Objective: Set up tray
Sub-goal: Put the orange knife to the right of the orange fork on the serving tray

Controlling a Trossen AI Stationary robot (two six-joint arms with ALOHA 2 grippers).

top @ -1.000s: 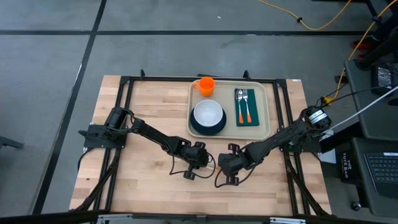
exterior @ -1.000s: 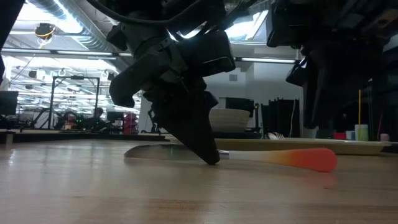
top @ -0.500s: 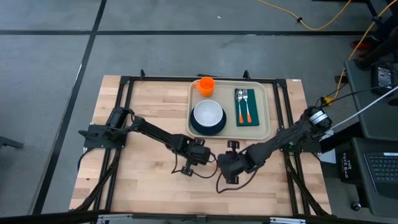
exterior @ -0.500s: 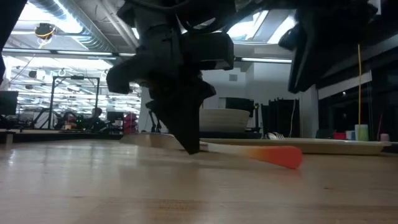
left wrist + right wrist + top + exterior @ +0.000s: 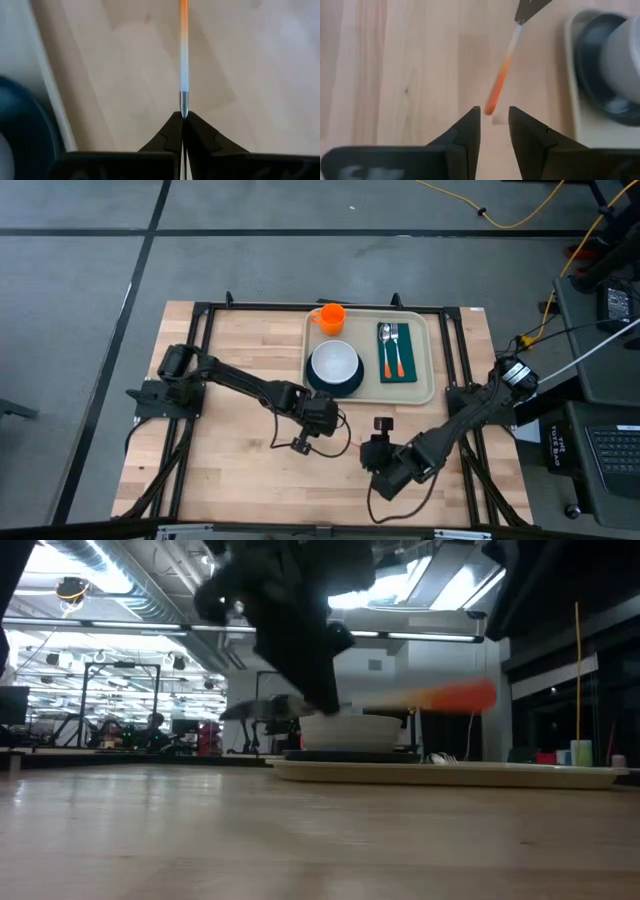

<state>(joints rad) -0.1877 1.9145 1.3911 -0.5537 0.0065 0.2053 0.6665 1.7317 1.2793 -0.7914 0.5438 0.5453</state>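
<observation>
A white bowl [image 5: 334, 362] sits on a dark teal plate [image 5: 318, 387]. Beside them lies a green napkin [image 5: 396, 369] bearing orange-handled cutlery [image 5: 393, 356]. An orange cup [image 5: 331, 317] stands behind the plate. The wooden counter [image 5: 235, 470] carries everything.

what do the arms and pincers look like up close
Two dark, slender jointed arms with black cables looping near the wrists. The left pincer and right pincer each have two black, wedge-shaped fingers tapering to tips. Blurry white markings are visible on the right pincer's base.
</observation>
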